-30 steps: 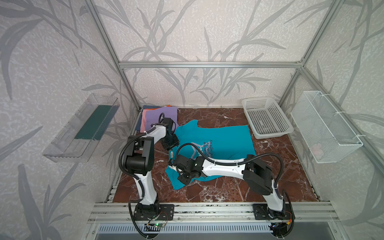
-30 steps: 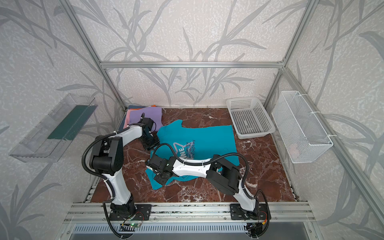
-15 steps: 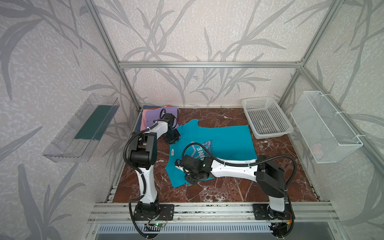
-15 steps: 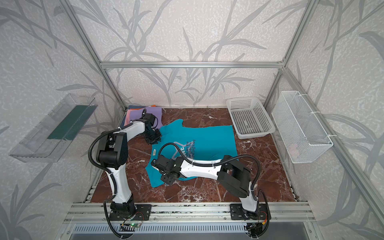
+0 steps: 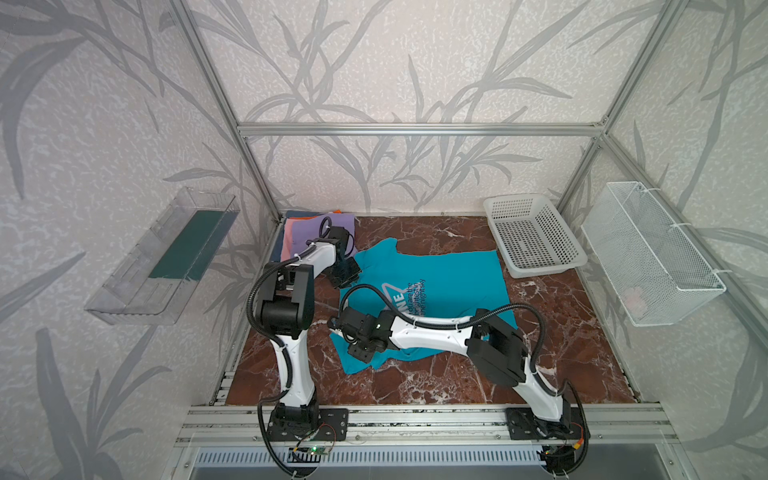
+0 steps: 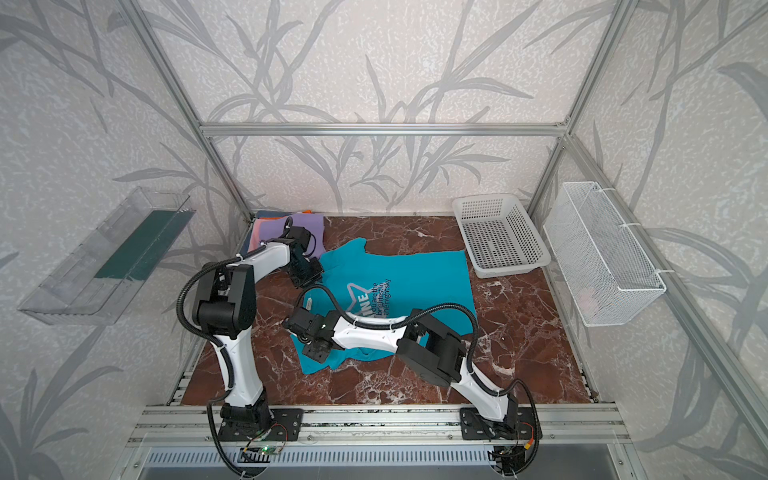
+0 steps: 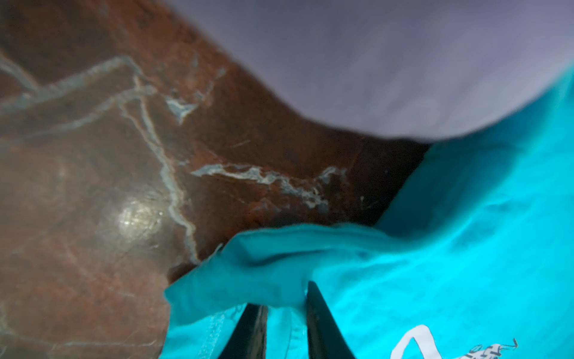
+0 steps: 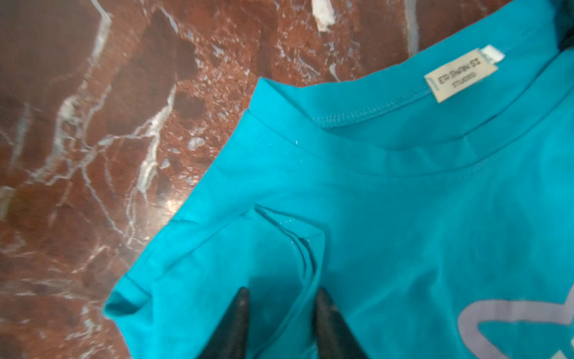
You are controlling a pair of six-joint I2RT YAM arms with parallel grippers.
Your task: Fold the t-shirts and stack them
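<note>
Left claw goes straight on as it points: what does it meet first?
The teal tee, its bunched edge right at the left claw; beyond it bare marble, then probably the lilac tee.

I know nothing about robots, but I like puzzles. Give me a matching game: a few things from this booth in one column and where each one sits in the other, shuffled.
Things
1. teal cotton t-shirt with printed star
2. white perforated plastic basket
3. white wire-mesh bin
4. folded lilac t-shirt

Places
A. far left corner of the brown marble table
B. hanging on the right-hand wall
C. spread out mid-table
D. far right corner of the table

Pairs: 1-C, 2-D, 3-B, 4-A
</note>
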